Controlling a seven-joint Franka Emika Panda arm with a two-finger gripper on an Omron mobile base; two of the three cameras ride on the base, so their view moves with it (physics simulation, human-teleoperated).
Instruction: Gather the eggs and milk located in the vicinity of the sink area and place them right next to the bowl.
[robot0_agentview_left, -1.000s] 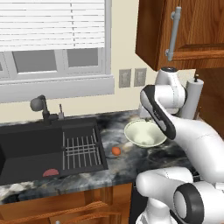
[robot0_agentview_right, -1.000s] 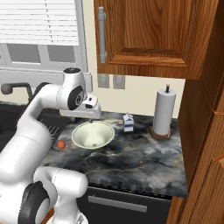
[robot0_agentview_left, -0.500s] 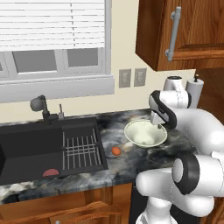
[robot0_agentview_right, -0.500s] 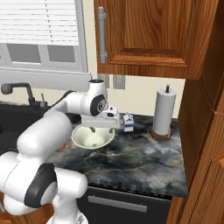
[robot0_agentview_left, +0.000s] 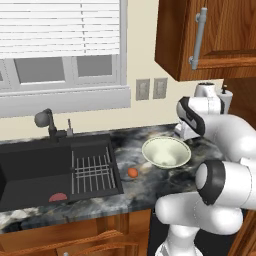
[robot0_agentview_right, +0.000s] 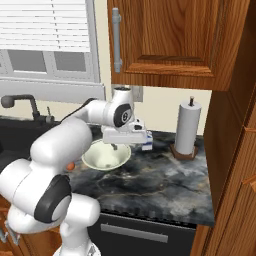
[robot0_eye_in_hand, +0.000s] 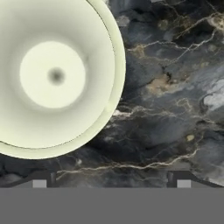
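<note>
Orange-brown egg (robot0_agentview_left: 132, 172), long axis unclear

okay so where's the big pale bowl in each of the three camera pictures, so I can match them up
Left base view: bowl right of centre on the dark marble counter, right of the egg.
Right base view: left of centre, under the gripper.
Hand view: upper left, cut by the edge.
Shared landmark: the marble counter.

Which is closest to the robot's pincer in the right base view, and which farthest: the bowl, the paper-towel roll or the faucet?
1. Bowl: just below the open pincer.
2. Paper-towel roll: farther right, by the wall.
3. Faucet: far left, at the sink.
</note>
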